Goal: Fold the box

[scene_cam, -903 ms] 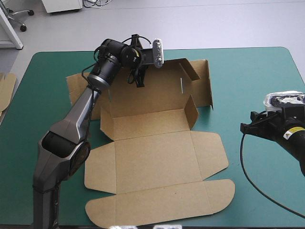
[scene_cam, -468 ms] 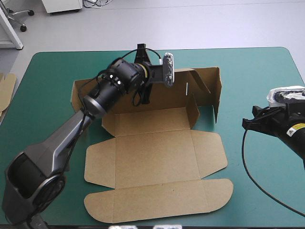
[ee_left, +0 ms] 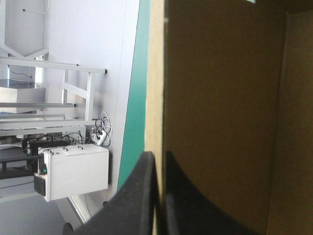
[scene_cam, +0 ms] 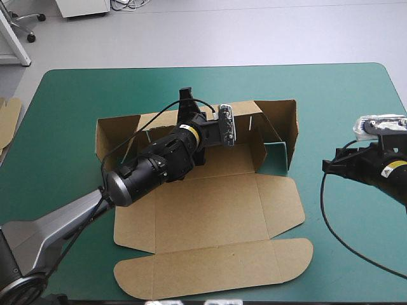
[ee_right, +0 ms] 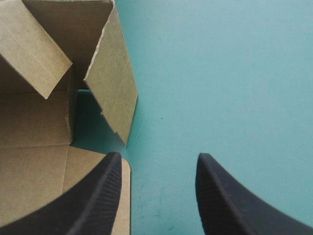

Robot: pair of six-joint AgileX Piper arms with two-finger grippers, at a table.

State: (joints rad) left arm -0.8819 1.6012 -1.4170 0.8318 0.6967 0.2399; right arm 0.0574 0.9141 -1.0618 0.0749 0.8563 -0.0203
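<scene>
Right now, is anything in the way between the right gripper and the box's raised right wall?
Nothing visible does. The right gripper is open, and only bare teal-green cover lies between it and the box. The left gripper is shut on the far wall, clear of that path.

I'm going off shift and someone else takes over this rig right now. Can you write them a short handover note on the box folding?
Box: mid-table, back part raised, front flat.
Left pincer: shut on the top edge of the far wall.
Right pincer: open, holding nothing, high over the teal-green cover at the box's right side.
Done: far wall and right end wall stand upright.
Left: the near panels and rounded flaps lie flat, and the raised flaps look loose, not tucked.
</scene>
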